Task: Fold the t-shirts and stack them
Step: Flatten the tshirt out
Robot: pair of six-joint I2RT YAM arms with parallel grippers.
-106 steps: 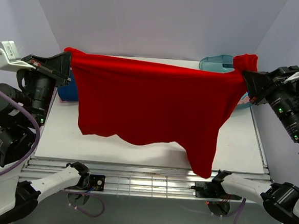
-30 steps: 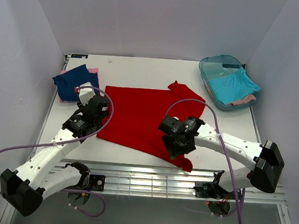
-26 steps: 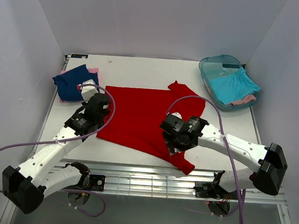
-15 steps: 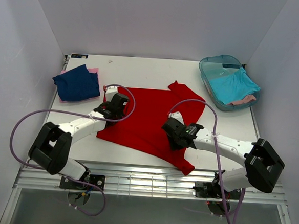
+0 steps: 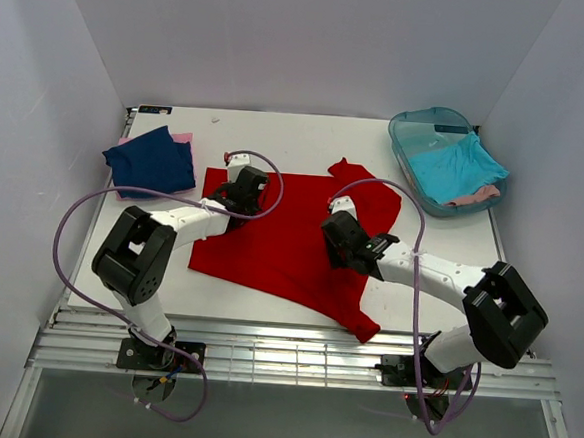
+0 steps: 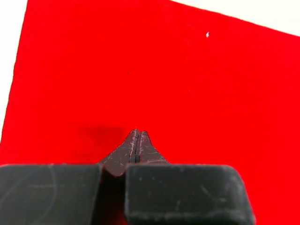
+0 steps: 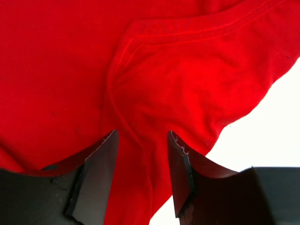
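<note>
Left pincer [image 6: 136,135] closed empty, right pincer [image 7: 142,137] parted empty, both over the red t-shirt [image 5: 280,240].

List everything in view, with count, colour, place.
red t-shirt: 1, bright red, spread flat mid-table
navy t-shirt: 1, navy, folded at the far left
pink t-shirt: 1, pink, under the navy one, only its edge showing
tub: 1, translucent teal, far right corner
turquoise t-shirt: 1, turquoise, in the tub
pink cloth: 1, pink, in the tub at its near end
table: 1, white
left claw: 1, black, shut, over the red shirt's left part
right claw: 1, black, open, astride a red fold
</note>
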